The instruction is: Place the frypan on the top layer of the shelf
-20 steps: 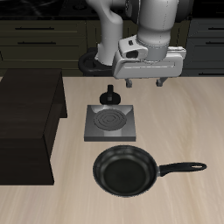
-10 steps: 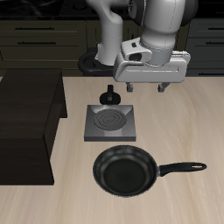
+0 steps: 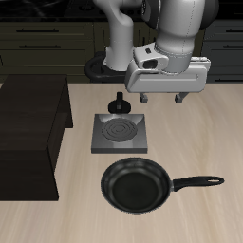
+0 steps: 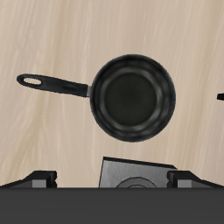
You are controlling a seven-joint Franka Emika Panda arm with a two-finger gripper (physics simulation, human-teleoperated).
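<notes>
The pincer (image 3: 161, 98) is hovering in the upper right of the frame, fingers apart and gripping nothing. Below it, at lower centre, the frypan (image 3: 138, 186) is lying on the table (image 3: 204, 133), just beside the grey burner plate (image 3: 120, 133). The shelf (image 3: 30, 133) is occupying the left edge.

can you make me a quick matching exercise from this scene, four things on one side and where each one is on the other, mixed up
Things:
1. frypan
2. shelf
3. burner plate
4. pincer

Places:
A. in the air above the table, farther back than the pan
B. at the table's side edge, dark boxy unit with a flat top
C. on the table between the small black knob and the pan
D. flat on the table nearest the front edge, handle pointing away from the shelf

Pairs: 1-D, 2-B, 3-C, 4-A
</notes>
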